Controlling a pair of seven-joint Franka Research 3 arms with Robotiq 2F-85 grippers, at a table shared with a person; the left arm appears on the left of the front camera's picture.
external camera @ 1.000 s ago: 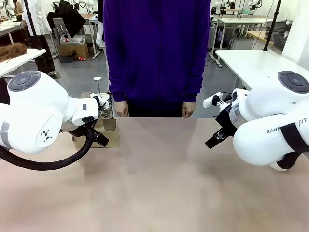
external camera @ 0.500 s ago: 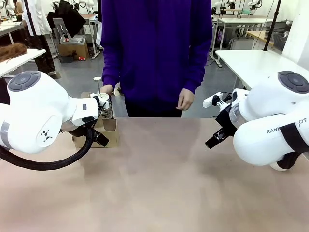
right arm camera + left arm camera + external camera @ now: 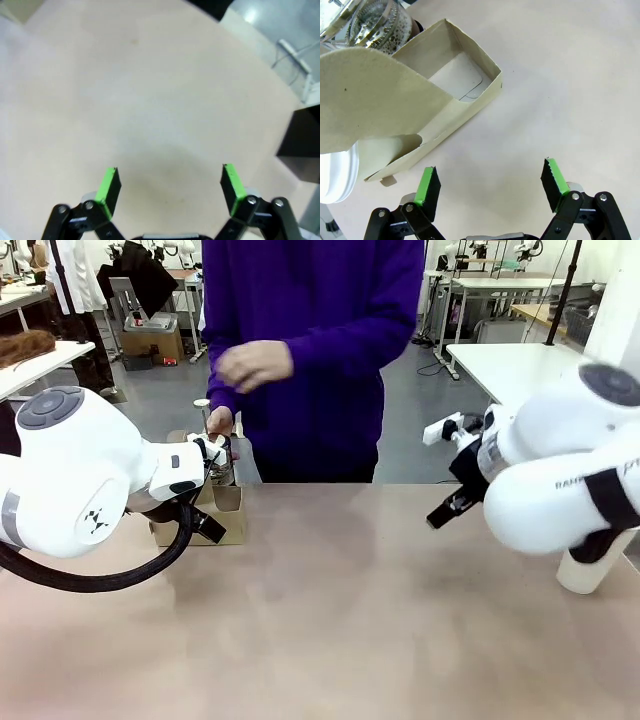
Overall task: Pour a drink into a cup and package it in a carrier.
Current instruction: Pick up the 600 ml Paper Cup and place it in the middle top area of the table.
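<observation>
The person's hand (image 3: pixel 220 422) has reached for the clear glass pitcher (image 3: pixel 377 22), so pouring looks near; left gripper (image 3: pixel 490 185) and right gripper (image 3: pixel 170 187) gape empty.

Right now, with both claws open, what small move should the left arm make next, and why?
I would probably hold the left claw where it is, open above the table beside the carrier, for a moment. The person's hand is at the top of the pitcher, which stands right by the carrier, so reaching in now risks a bump.
</observation>
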